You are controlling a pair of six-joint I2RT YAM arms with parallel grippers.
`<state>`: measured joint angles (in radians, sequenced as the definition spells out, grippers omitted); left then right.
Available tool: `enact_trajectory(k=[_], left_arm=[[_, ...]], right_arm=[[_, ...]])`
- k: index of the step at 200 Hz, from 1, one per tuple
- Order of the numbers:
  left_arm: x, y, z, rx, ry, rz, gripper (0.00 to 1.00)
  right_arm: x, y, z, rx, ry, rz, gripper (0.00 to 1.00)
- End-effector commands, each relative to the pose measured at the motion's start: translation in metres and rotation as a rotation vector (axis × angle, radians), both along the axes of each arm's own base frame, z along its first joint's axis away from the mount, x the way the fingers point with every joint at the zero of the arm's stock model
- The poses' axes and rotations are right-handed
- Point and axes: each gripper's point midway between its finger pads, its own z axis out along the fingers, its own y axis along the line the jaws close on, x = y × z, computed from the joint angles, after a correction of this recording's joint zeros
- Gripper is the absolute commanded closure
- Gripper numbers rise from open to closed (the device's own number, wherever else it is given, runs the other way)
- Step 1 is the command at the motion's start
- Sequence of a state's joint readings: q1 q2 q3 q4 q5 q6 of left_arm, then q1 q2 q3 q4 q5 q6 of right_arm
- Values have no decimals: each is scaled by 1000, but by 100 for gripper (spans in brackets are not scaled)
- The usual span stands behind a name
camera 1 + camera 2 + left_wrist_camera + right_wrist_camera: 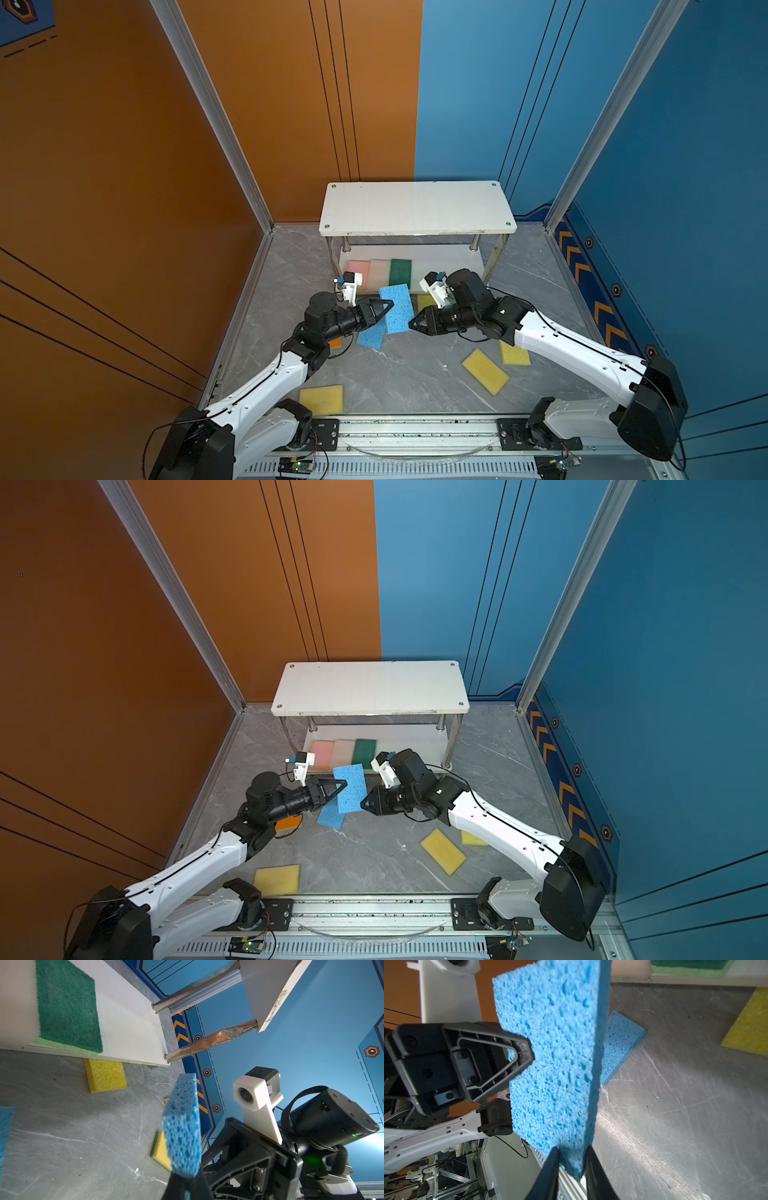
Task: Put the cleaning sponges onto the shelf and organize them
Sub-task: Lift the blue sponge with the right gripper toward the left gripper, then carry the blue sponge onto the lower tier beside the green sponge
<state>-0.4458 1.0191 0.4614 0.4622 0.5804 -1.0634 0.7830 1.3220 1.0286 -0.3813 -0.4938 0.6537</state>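
Between the clamped fingers of the left gripper [390,306], the blue sponge [400,297] stands on edge in mid-air; the right gripper [572,1153] straddles its far corner, pinching or not I cannot tell; a premature left release could drop it short of the shelf [417,208].

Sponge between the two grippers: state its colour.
Blue. The sponge shows best in the right wrist view.

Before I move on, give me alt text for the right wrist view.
A blue sponge is held upright, the left gripper clamping its side and the right gripper closing on its near edge. Behind it, a second blue sponge lies flat on the grey table.
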Motion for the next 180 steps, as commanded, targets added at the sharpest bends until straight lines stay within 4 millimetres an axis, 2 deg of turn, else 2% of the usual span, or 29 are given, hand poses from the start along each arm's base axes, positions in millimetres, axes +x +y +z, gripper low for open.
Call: enact_trajectory(k=[1, 29, 42, 51, 74, 94, 109, 117, 121, 146, 180], left_arm=[[-3, 2, 2, -5, -29, -6, 96], [-3, 2, 1, -5, -29, -5, 96], [-2, 3, 1, -4, -26, -2, 93], [-1, 4, 1, -5, -28, 1, 86], [2, 10, -1, -8, -20, 16, 59], [4, 18, 1, -16, -21, 36, 47], [7, 27, 1, -25, -14, 69, 34], [9, 34, -1, -24, -4, 91, 32], [9, 37, -3, -20, 3, 102, 31], [11, 57, -11, 24, 36, 166, 25], [5, 77, -18, 86, 68, 220, 21]], right_arm=[[-3, 8, -3, 11, 3, 21, 83], [-1, 6, -3, 5, -6, 9, 91], [1, 4, -2, 2, -13, -7, 94], [3, 2, -2, -2, -17, -22, 95], [11, -8, -4, -15, -22, -75, 99], [20, -19, -4, -26, -29, -131, 100], [30, -31, -6, -38, -31, -184, 100], [33, -36, -6, -47, -38, -203, 100], [44, -46, -6, -51, -41, -245, 100], [69, -73, -8, -94, -75, -335, 100], [99, -92, -18, -183, -122, -405, 100]])
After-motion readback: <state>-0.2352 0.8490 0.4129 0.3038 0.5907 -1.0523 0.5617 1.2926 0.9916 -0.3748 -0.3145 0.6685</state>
